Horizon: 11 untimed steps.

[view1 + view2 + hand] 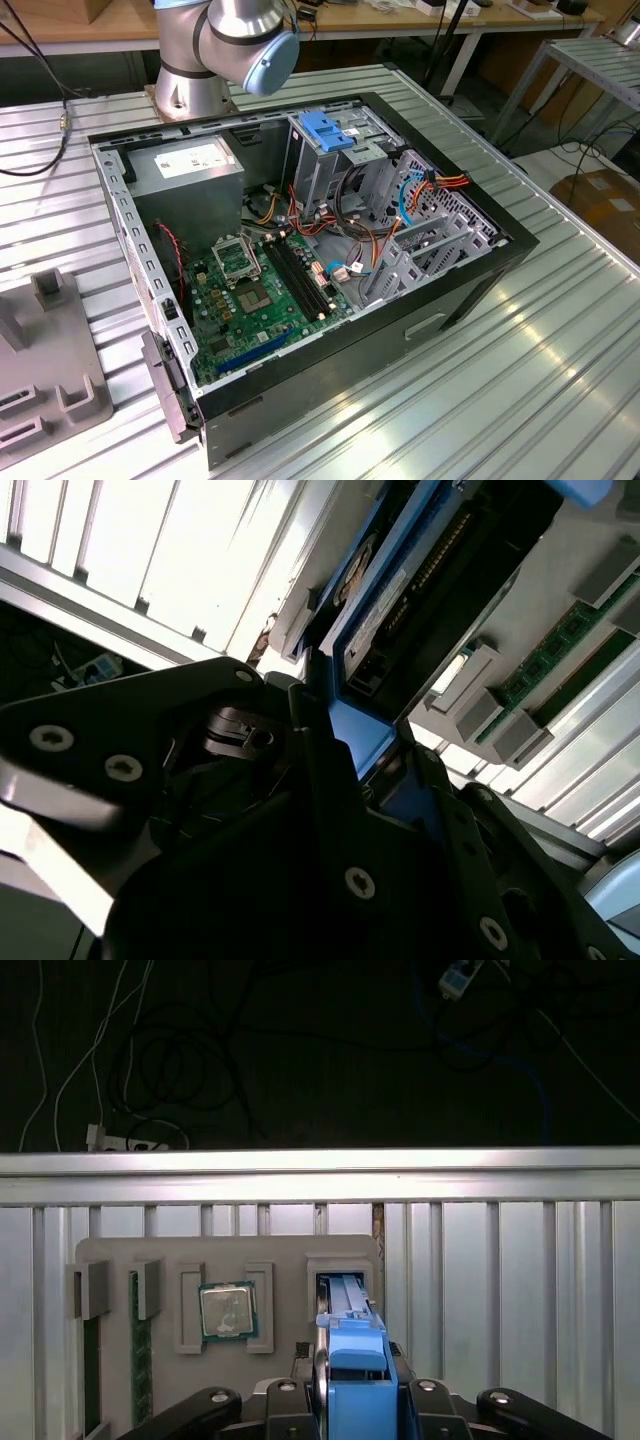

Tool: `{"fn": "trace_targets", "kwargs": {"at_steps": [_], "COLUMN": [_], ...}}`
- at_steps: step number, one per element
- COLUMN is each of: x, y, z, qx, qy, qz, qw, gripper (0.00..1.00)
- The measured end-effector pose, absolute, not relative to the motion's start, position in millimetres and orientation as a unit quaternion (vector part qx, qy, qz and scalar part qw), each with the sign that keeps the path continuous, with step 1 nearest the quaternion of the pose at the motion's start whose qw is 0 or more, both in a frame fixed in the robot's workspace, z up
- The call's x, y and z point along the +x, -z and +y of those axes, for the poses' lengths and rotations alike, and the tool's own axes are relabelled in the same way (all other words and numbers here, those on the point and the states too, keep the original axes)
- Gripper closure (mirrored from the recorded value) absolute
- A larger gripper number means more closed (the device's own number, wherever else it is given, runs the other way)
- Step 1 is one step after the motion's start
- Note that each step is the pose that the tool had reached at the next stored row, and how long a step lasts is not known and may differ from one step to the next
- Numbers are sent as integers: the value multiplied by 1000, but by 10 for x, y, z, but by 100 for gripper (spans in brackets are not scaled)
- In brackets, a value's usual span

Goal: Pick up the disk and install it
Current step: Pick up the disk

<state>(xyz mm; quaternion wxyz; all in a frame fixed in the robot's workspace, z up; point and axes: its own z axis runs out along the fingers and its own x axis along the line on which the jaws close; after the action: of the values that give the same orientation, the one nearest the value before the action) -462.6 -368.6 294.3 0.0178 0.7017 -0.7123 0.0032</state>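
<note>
we are seeing the gripper (356, 1400) clamping the blue-railed disk (352, 1345) from both sides, jaws pressing against its rails. the disk is standing edge-on at a slot in the grey fixture tray (120, 1255) on the slatted table (500, 1290), with a processor chip (228, 1310) sitting nearby. in the exterior view the arm (230, 40) is bending behind the open computer case (470, 290). its power supply (190, 175) is wearing a white label, and a blue latch (325, 130) is sitting to the exterior view's right of it.
</note>
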Motion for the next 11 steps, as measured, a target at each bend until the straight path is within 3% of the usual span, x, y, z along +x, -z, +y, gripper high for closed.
{"fn": "trace_targets", "kwargs": {"at_steps": [11], "x": [-4626], "y": [-2943], "z": [-3686], "qx": [701], "qy": [-3], "qz": [-713], "qw": [18], "gripper": [63]}}
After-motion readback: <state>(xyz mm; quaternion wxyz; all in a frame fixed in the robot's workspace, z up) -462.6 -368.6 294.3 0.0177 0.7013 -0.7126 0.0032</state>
